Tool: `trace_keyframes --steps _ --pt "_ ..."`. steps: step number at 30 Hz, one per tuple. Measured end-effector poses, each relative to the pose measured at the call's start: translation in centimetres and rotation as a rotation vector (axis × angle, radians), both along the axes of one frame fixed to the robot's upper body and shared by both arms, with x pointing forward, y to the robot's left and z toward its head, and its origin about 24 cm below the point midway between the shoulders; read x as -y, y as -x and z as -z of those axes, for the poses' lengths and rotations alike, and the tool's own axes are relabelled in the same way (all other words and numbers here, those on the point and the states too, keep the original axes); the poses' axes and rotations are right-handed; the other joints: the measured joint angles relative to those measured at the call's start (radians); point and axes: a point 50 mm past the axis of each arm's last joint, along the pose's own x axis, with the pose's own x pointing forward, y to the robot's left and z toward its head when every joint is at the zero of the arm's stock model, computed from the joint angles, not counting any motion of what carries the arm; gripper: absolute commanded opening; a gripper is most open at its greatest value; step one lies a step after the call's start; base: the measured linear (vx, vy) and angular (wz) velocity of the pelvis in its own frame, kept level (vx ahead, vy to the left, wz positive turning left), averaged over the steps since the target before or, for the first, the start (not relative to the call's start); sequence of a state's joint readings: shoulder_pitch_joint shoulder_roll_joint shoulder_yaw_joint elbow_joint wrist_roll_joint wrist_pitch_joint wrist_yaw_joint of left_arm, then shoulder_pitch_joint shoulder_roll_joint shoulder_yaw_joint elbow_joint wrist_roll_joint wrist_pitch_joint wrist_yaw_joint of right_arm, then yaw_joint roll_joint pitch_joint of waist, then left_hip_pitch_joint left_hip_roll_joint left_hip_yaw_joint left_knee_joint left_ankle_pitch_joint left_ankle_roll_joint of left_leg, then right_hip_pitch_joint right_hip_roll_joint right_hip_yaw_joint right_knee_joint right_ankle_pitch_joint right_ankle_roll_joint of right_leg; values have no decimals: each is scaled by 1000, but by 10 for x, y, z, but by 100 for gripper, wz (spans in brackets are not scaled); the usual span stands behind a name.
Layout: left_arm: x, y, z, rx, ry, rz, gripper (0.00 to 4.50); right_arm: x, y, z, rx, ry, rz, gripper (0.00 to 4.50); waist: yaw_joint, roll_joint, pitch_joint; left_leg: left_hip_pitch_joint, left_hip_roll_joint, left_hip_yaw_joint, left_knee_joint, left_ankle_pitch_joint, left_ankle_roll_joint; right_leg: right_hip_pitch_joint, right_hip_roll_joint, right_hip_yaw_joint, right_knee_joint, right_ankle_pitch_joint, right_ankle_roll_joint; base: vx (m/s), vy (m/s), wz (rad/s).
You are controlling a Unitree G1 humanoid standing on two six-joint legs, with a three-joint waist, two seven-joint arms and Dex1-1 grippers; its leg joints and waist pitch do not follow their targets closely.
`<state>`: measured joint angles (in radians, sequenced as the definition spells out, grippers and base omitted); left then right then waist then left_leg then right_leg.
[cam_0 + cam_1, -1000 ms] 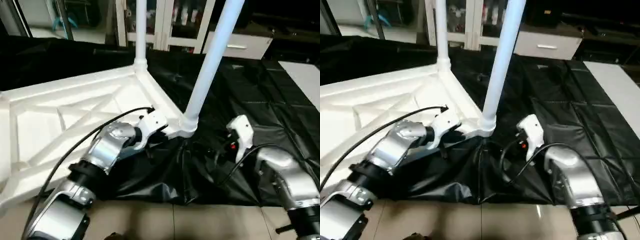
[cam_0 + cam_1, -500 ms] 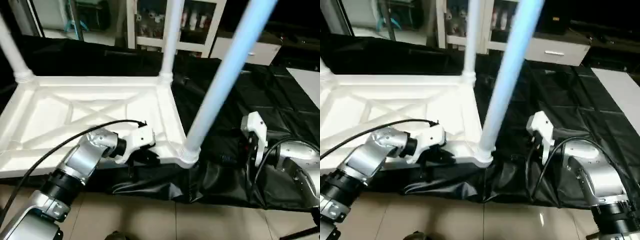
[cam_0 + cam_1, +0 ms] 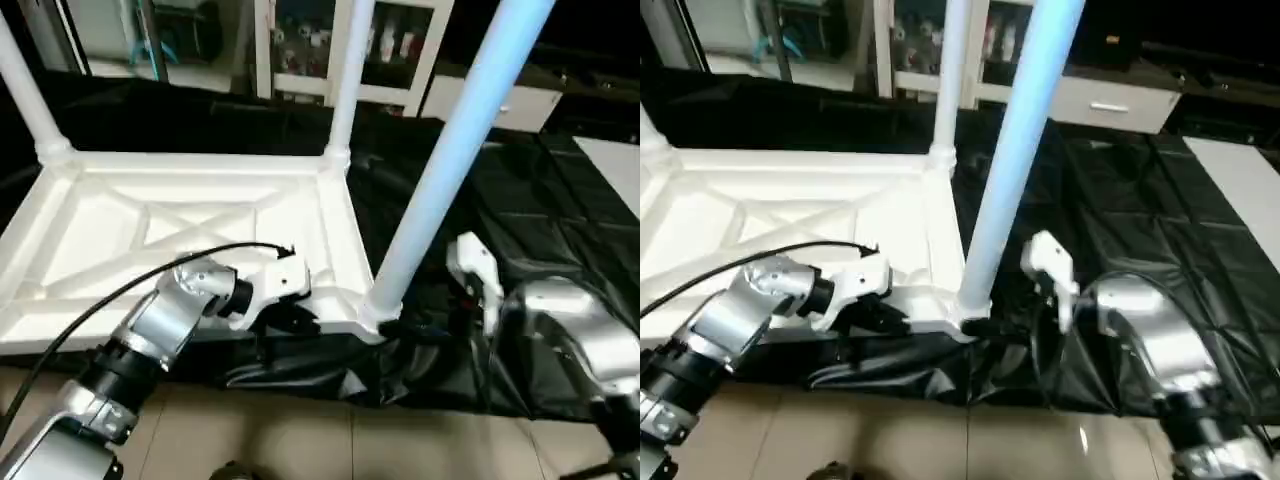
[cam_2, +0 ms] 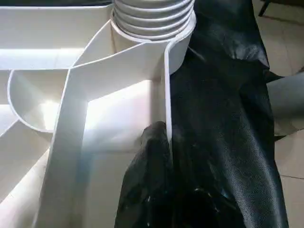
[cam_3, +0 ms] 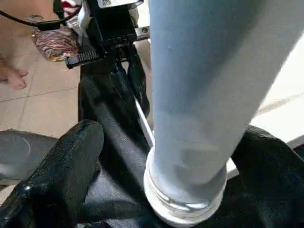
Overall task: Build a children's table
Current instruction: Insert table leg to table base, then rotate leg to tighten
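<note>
On the black sheet [image 3: 560, 230] covering the work table, the table top [image 3: 150, 240] is lying upside down with its ribbed underside facing up and three legs standing in corner sockets: the near leg [image 3: 450, 150], a far one [image 3: 345, 80] and another [image 3: 25, 85] at the far left. The left gripper [image 3: 295, 315] is pinching the top's near rim beside the near leg's socket (fingers closed tight on the thin wall). The right gripper [image 5: 156, 142] is spread wide, its fingers [image 5: 61, 166] sitting either side of the near leg's base.
</note>
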<state>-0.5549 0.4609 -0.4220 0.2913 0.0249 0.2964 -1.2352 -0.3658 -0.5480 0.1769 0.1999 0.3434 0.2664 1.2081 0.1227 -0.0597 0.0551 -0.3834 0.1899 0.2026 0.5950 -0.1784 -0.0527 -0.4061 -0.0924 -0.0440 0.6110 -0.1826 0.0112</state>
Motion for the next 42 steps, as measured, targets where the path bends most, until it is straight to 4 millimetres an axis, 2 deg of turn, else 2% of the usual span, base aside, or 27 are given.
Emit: trace_keyframes --steps 12,18,21,24,37,42 --pt "0 1 0 -4 -7 11 0 2 -4 2 -3 21 -29 320 0 0 0 0 0 0 3 0 0 1 0 0 3 0 0 0 0 0" --pt "0 1 0 -6 -7 16 0 1 -8 3 -7 23 -32 253 0 0 0 0 1 0 3 0 0 1 0 0 4 0 0 0 0 0" --pt "0 2 0 -9 -8 24 0 -1 -9 5 -12 16 -37 239 1 0 0 0 1 0 4 0 0 1 0 0 4 0 0 0 0 0" --pt "0 2 0 -12 -9 26 0 -2 -9 6 -6 17 -41 205 1 0 0 0 1 0 5 0 0 1 0 0 4 0 0 0 0 0" --pt "0 2 1 -13 -10 21 0 -3 -10 8 -1 13 -42 194 -1 0 -1 2 1 -1 6 0 0 2 0 0 5 0 0 0 0 0" --pt "3 -14 9 30 41 -216 0 -16 -34 20 29 -26 284 192 -31 -1 -3 12 0 -1 7 0 0 8 0 1 5 3 -5 0 0 0"
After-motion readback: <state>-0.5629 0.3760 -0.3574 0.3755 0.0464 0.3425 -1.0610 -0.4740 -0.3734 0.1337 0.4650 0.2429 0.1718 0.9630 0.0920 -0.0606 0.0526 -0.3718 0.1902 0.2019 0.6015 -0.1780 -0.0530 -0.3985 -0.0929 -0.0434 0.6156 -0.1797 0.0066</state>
